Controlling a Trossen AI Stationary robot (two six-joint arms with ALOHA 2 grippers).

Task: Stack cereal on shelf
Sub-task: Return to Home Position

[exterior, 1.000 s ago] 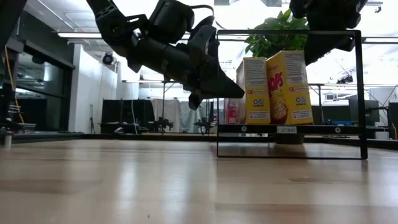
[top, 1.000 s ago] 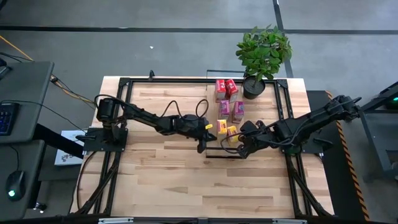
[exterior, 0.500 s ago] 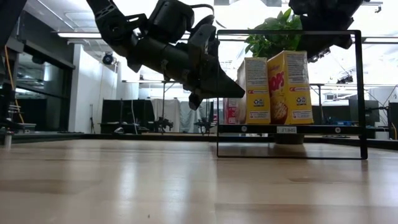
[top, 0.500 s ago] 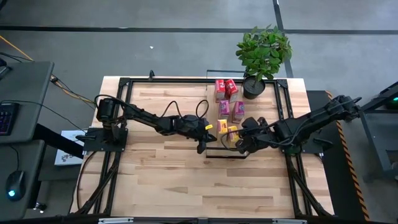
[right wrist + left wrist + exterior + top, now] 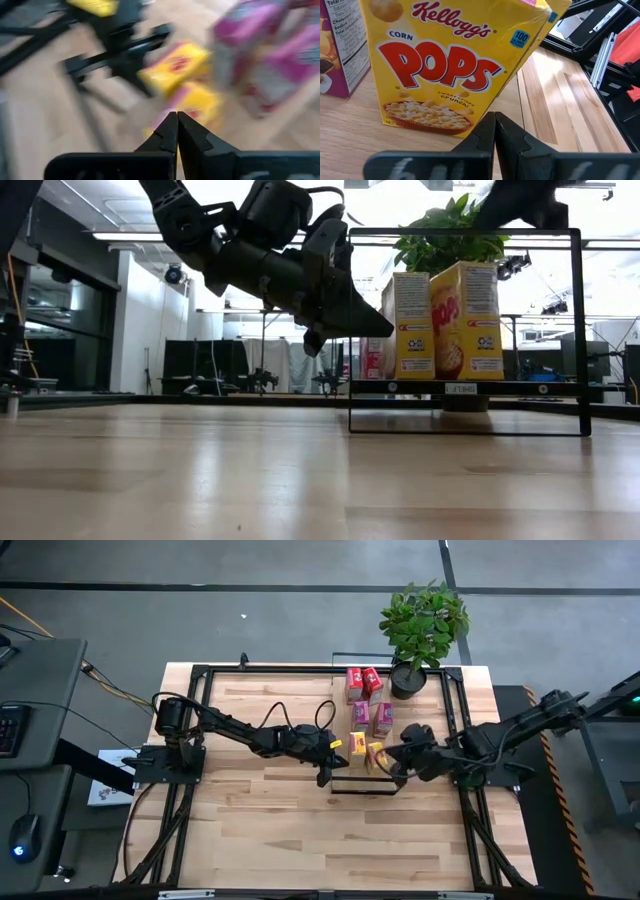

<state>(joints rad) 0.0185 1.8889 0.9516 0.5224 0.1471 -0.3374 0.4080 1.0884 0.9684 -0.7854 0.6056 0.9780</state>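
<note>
Both shut and empty, the right gripper (image 5: 394,766) sits just right of the yellow cereal (image 5: 372,753), the left gripper (image 5: 323,776) just left; retreat lies outward.

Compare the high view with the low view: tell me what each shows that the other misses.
High only: both arm bases, and the right gripper near the yellow boxes. Low only: those boxes stand upright on the shelf, raised off the tabletop. Both: the yellow boxes, the plant's leaves, the left gripper.
</note>
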